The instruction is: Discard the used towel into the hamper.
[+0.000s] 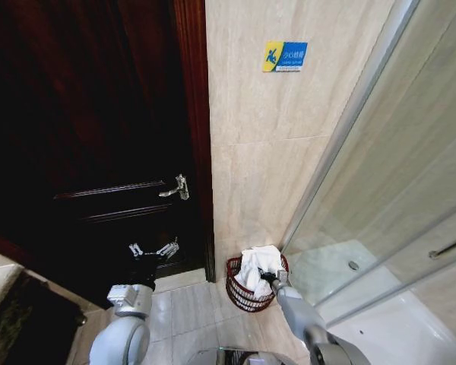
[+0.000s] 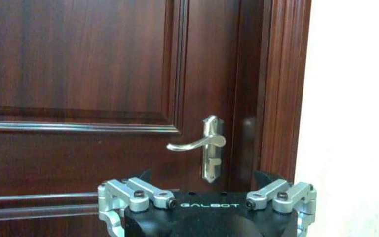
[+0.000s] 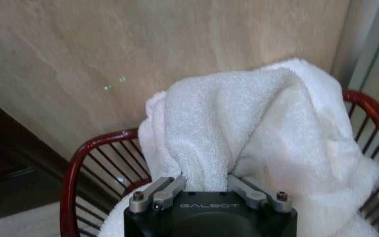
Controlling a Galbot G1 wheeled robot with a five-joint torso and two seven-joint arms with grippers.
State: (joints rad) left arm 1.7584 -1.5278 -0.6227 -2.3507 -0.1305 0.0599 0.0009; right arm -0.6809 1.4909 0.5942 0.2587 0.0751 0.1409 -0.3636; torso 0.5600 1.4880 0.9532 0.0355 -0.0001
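The towel [image 3: 255, 143] was already lowered into the hamper [image 1: 235, 290] in the corner between wall and shower glass, but was not yet released, being pinched by the right gripper [image 3: 203, 181], while the left gripper [image 1: 153, 250] was held spread wide near the door [image 2: 77, 74].

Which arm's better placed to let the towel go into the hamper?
Right. The right gripper is shut on the towel directly over the hamper. The left gripper is open, up near the door, well away from it.
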